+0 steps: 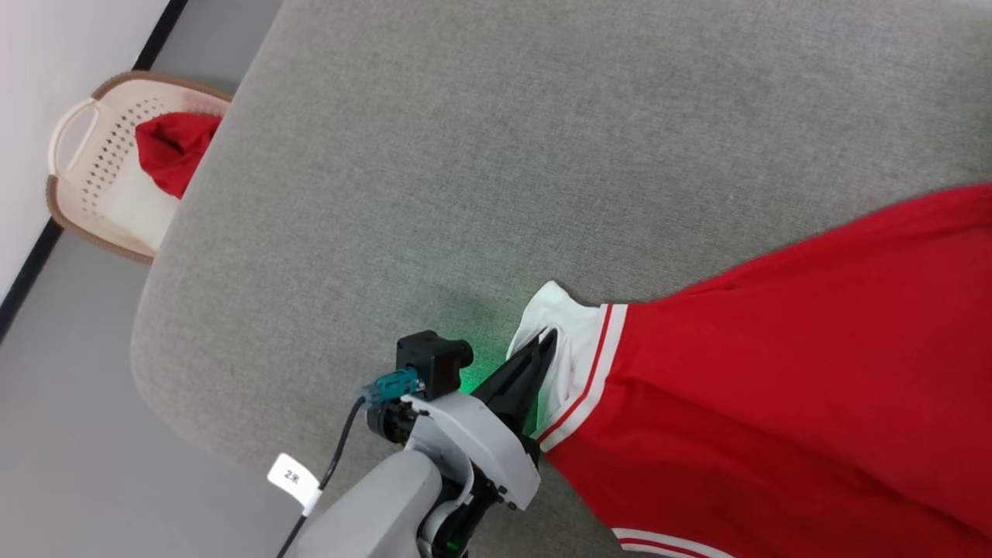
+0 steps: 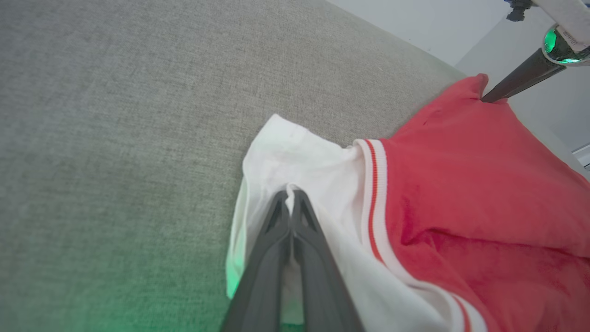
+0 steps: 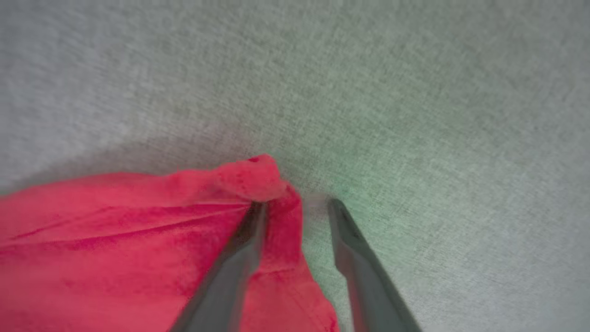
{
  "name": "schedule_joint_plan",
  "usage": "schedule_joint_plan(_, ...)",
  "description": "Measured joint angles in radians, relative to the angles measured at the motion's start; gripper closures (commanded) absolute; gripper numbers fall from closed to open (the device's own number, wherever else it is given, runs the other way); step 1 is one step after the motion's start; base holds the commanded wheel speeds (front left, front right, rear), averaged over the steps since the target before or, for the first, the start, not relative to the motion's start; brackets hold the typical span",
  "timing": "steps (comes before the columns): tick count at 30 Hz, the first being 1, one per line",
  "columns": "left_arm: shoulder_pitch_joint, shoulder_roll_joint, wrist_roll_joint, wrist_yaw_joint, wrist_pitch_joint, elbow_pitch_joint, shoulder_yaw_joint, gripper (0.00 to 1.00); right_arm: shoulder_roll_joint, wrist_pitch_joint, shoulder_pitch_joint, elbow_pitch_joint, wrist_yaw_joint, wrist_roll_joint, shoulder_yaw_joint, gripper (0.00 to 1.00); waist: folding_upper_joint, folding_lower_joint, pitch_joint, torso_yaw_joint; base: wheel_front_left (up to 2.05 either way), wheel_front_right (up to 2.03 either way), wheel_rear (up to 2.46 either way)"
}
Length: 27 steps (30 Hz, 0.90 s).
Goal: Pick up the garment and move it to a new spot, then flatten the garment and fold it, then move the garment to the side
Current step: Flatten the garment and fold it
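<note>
While left gripper [image 2: 290,197] pinches white sleeve [image 2: 299,157], red garment [image 1: 775,372] lies stretched, striped-trimmed; right gripper [image 3: 296,205] parted.

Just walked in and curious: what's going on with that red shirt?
The robot is working the garment on the grey padded surface. Its left gripper is shut on the white sleeve. Its right gripper is open at a red corner, one finger touching the cloth. The shirt is not yet flat or folded.
</note>
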Motion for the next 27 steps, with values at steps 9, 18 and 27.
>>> schedule_joint_plan(9,-0.016,-0.018,0.003,-0.016,-0.008,0.030,0.001,1.00,0.050,-0.009,0.010,0.016,0.000,-0.072,-0.122,1.00,0.0000,0.0000,0.014,0.012,0.00,0.00,0.00)
schedule_joint_plan(18,-0.021,-0.004,0.007,-0.016,-0.012,0.040,0.024,1.00,0.095,-0.044,0.014,-0.040,0.000,-0.072,-0.138,1.00,0.0000,0.0000,0.008,-0.016,0.00,0.00,0.00)
schedule_joint_plan(27,-0.020,0.071,-0.049,0.023,0.079,-0.015,0.073,1.00,0.147,-0.106,-0.010,-0.123,0.000,0.036,-0.098,1.00,0.0000,0.0000,-0.042,-0.063,0.00,0.00,0.00)
